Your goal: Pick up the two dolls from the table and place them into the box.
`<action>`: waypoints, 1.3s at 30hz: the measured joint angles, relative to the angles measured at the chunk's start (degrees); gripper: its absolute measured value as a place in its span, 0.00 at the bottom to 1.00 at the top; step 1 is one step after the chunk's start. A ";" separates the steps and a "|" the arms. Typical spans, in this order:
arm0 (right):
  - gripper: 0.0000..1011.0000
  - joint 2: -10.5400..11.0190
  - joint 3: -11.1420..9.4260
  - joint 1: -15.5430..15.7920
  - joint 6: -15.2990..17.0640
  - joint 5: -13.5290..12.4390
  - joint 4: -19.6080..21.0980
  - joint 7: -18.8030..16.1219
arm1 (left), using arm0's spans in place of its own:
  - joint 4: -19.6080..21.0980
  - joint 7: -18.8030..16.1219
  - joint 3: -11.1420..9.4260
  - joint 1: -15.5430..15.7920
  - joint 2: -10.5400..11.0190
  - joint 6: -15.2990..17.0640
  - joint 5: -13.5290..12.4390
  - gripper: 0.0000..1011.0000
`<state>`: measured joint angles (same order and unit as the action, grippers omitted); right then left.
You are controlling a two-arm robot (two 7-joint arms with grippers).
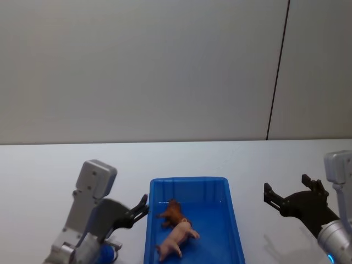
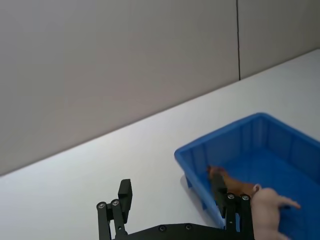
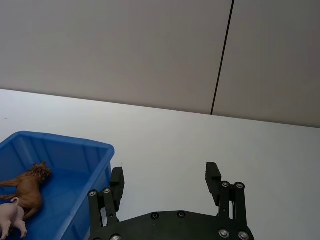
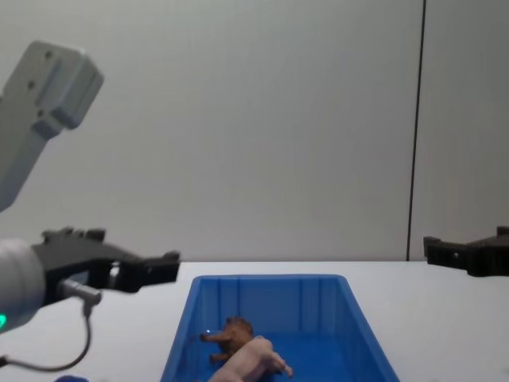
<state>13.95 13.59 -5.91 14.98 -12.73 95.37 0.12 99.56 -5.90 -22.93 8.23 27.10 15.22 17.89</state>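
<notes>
You see the shaggy red-brown lion toy and the smooth pale pink pig toy lying inside the big bright blue plastic box on the flat white table, so the job looks done, with the left gripper just beside the box and the right gripper farther off, both spread wide and holding nothing.

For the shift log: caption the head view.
Shaggy reddish-brown lion figurine and pale pink pig figurine inside the bright blue plastic bin; left end effector and right end effector open either side.
</notes>
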 joint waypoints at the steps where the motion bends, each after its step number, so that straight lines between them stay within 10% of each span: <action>1: 0.99 0.03 -0.02 0.04 -0.01 -0.01 0.04 0.05 | 0.17 -0.24 0.16 -0.23 0.25 0.66 0.44 0.99; 24: 0.99 0.18 -0.13 0.27 -0.07 -0.09 0.27 0.35 | 0.12 -0.26 3.77 -6.02 5.92 8.70 10.37 0.97; 39: 0.99 0.21 -0.13 0.30 -0.06 -0.08 0.29 0.40 | -3.54 5.55 4.15 -6.49 6.15 7.43 12.37 0.55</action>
<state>14.16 13.45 -5.60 14.92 -12.81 95.66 0.52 96.02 -0.35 -18.78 1.74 33.25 22.66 30.26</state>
